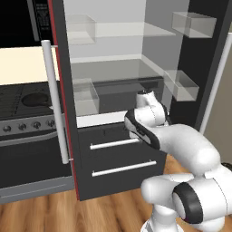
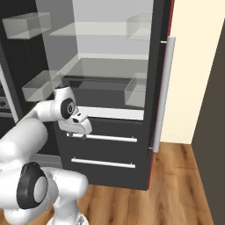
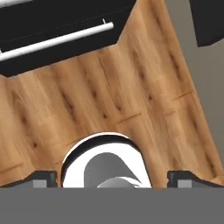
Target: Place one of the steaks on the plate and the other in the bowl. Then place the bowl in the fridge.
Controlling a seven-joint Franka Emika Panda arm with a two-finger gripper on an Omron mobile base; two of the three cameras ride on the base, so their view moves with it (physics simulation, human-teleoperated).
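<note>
My gripper (image 3: 112, 177), jaws spread wide and empty, points down at the wooden floor (image 3: 131, 100) just in front of the fridge's lower drawers (image 1: 120, 158). The fridge (image 2: 110, 88) stands open before me, glass shelves (image 1: 113, 68) bare as far as I can tell; steaks, plate and bowl are nowhere I can make out. I judge the arm is tucked between steps, so next I must find the bowl and confirm whether it is shelved, then close the door (image 1: 61, 90)
</note>
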